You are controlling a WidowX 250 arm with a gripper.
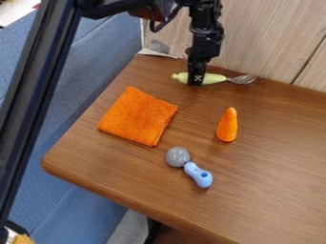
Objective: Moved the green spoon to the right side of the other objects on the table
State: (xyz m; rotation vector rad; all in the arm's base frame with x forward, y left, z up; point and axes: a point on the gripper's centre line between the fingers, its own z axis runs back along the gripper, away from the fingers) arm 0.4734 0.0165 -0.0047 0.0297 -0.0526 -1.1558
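Blue seat [89, 209], wood panels [267, 38]
The seat lies at left; the pale panels meet at a dark slanting seam [309, 59], upper right.

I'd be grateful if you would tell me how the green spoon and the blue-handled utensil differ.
The green spoon has a pale green handle; the blue-handled utensil is light blue there, with a dark hole. The green spoon's head points right in the picture, the blue-handled utensil's upper left. Both lie on the table.
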